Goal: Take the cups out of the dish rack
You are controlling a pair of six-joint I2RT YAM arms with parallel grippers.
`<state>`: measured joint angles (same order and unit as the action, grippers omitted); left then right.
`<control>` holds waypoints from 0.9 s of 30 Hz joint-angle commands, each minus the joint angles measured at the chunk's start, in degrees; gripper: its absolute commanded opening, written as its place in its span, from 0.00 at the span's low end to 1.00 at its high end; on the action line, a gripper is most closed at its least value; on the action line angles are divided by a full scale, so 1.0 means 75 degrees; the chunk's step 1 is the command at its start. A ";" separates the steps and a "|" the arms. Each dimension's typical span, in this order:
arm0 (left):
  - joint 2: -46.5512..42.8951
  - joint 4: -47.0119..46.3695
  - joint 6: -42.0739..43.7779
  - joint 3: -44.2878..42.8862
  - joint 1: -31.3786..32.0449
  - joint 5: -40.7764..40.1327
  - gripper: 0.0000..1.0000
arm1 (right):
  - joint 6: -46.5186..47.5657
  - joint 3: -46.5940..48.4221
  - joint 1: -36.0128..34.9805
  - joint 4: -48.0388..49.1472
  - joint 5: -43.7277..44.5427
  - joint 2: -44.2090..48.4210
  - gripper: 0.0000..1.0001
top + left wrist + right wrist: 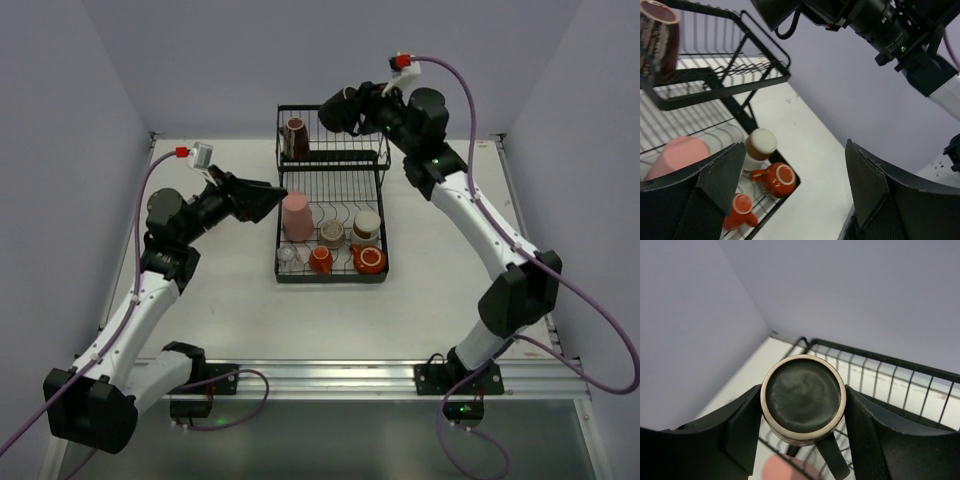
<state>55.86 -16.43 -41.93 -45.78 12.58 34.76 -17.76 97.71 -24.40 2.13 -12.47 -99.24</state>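
The black wire dish rack (332,190) stands mid-table. My right gripper (345,110) is shut on a black mug (332,112), held on its side above the raised rear basket; in the right wrist view the mug (803,399) sits between both fingers (742,427). A brown mug (294,138) stays in the rear basket. The lower tray holds a tall pink tumbler (297,216), a beige cup (331,233), a brown-and-cream cup (367,223), a clear glass (288,256) and two orange-red cups (320,260) (368,260). My left gripper (274,200) is open and empty, just left of the tumbler.
Walls close the table at the back and both sides. In the left wrist view the right arm (880,30) crosses overhead, and the orange-red mug (777,180) lies by the rack's corner. White table (450,290) lies right of the rack.
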 commanded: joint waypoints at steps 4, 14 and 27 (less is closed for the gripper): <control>0.0615 -0.1991 -0.1697 -0.0517 0.0689 0.0252 0.83 | -0.3239 -0.2454 0.0031 0.2772 -0.0551 0.2168 0.25; 0.1353 -0.3141 -0.2530 -0.0670 0.1510 -0.0217 0.75 | -0.4991 -0.5129 -0.0250 0.4637 -0.1373 0.3681 0.25; 0.1366 -0.2897 -0.2449 -0.0646 0.1921 -0.0627 0.63 | -0.5355 -0.6184 -0.0473 0.5411 -0.1057 0.4138 0.24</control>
<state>68.18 -37.56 -60.90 -48.97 26.52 32.03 -56.84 51.59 -27.51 35.33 -22.41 -71.83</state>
